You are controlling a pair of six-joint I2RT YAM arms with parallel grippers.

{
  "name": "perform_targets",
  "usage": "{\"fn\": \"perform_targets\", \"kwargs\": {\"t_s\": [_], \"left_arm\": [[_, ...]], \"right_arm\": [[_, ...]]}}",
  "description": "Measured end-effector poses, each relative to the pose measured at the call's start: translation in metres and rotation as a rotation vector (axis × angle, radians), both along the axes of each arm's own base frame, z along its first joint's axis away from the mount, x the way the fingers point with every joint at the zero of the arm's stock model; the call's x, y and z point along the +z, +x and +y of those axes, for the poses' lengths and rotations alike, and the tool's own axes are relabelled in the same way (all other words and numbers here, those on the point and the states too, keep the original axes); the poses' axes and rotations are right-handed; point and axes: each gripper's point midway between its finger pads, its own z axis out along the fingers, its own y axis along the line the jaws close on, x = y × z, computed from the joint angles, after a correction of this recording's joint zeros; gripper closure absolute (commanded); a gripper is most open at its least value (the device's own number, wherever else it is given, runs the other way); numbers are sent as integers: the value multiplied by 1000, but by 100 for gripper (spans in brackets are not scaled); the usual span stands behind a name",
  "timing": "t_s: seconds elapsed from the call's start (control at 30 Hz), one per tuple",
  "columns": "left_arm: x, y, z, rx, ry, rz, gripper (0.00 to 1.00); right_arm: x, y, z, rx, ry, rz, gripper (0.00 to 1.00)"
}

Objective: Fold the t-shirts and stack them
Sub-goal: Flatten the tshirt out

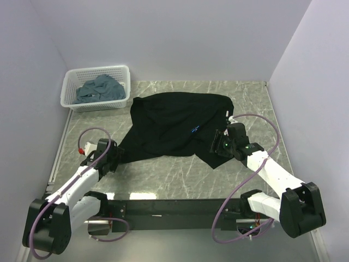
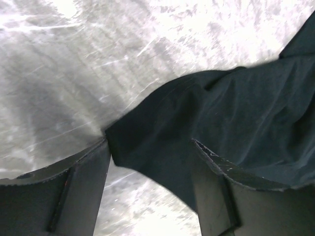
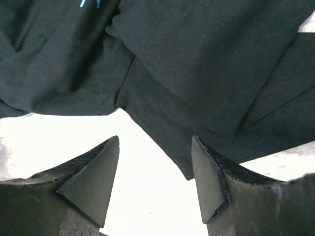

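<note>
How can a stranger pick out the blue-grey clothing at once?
Find the white lattice basket at the far left corner of the table. The blue-grey clothing lies crumpled inside it, while the black t-shirt is spread on the table.

Top view: fingers of the right gripper (image 1: 221, 143) merge into the black t-shirt (image 1: 174, 123); contact cannot be determined. The print (image 1: 194, 130) is too small to read, and the right wrist view cuts it off at the top edge. The number of blue-grey shirts (image 1: 98, 90) crumpled in the basket (image 1: 70, 90) cannot be told. Left wrist view: cloth runs off the right edge; table (image 2: 74, 59) is washed out by glare.
</note>
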Motion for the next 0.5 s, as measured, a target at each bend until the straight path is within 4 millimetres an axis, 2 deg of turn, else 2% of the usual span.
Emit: {"fn": "perform_targets", "kwargs": {"t_s": [0.03,0.13,0.17,0.23,0.27,0.37,0.5], "left_arm": [[0,2,0,12,-8,-5,32],[-1,7,1,43,-18,-16,43],[-2,8,2,54,-14,-14,55],[-5,7,8,79,10,-4,68],[-7,5,12,91,30,5,79],[-10,1,25,120,97,24,96],[4,4,44,146,212,37,99]], "right_arm": [[0,0,0,1,1,1,33],[-1,-1,1,4,4,2,33],[-2,-2,1,4,4,5,33],[-4,-3,0,5,3,8,33],[-4,-3,0,5,3,7,33],[-3,-3,0,5,5,3,34],[-2,-2,-1,-1,1,0,34]]}}
